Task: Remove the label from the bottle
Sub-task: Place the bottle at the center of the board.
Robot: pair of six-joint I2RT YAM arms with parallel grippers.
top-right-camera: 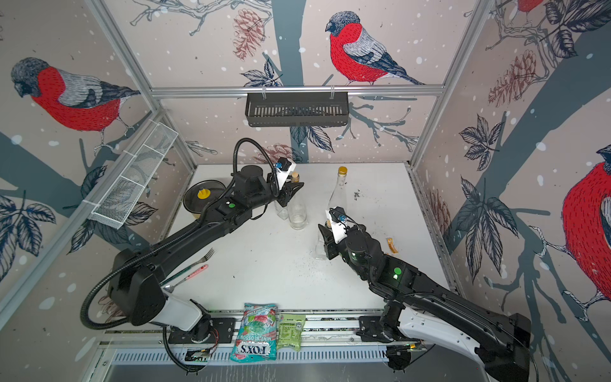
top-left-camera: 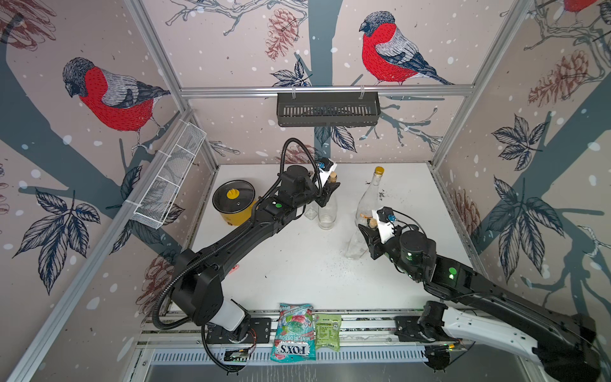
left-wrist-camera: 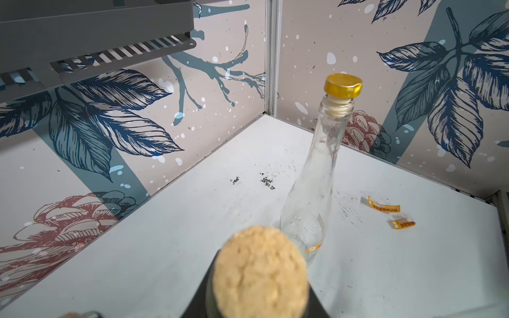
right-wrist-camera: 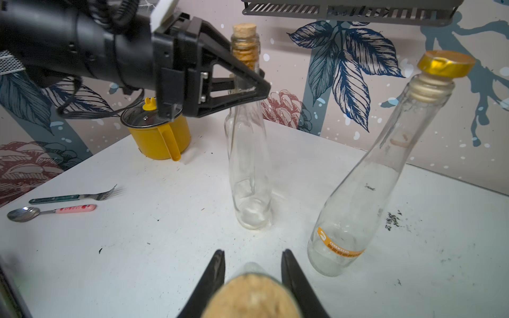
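Observation:
The tall clear bottle [top-left-camera: 370, 198] [right-wrist-camera: 371, 179] with a gold cap stands free near the back, tilted in the wrist views. An orange label [right-wrist-camera: 337, 247] [left-wrist-camera: 314, 247] bands its base. No gripper touches it. My left gripper [top-left-camera: 332, 190] [right-wrist-camera: 248, 85] is shut on the neck of a cork-stoppered clear bottle [top-left-camera: 328, 211] standing to its left. That bottle's cork [left-wrist-camera: 260, 272] blocks the left wrist view of the jaws. My right gripper [top-left-camera: 363, 228] [right-wrist-camera: 252, 258] is shut on the neck of a second corked bottle [top-left-camera: 355, 246] in front of the labelled one.
Two torn orange label scraps [left-wrist-camera: 384, 206] [top-right-camera: 391, 245] lie right of the bottles. A yellow pot [top-left-camera: 233, 201] with a glass lid sits back left. A fork [right-wrist-camera: 74, 196] and a spoon [right-wrist-camera: 41, 212] lie under the left arm. Snack bags [top-left-camera: 292, 332] rest on the front rail.

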